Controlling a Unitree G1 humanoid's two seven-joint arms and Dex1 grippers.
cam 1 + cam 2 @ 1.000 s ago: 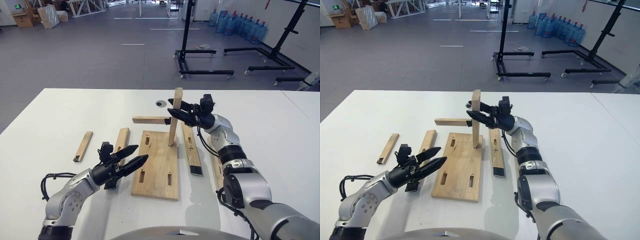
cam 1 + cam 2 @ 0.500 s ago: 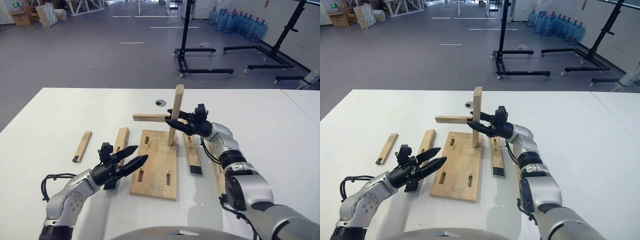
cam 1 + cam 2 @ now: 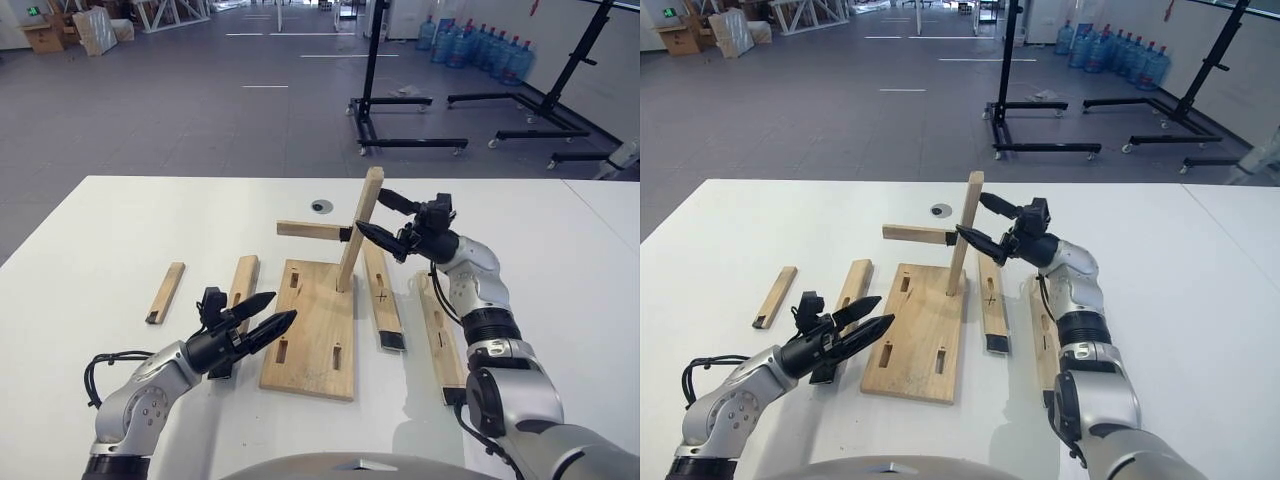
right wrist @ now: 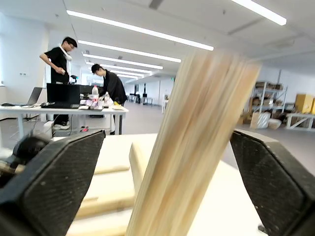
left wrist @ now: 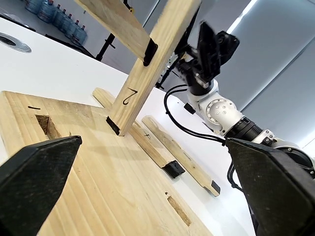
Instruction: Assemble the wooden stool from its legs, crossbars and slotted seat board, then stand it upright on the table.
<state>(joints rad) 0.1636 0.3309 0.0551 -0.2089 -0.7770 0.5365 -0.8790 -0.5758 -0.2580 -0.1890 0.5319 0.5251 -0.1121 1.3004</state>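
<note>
**One leg up, both pincers empty**

The flat pale wooden seat board with slots [image 3: 312, 345] lies on the white table [image 3: 110, 230]. A pale wooden leg [image 3: 352, 255] stands tilted in the board's far right slot, with a short wooden crossbar [image 3: 310, 230] joined to it. The right gripper [image 3: 970, 214] is wide open around this leg, not squeezing it. The left gripper [image 3: 285, 304] hangs fully open at the board's near left edge, holding nothing.

Handwritten 2 — leaning leg [image 5: 142, 81], plus — flat leg [image 3: 383, 300]
</note>
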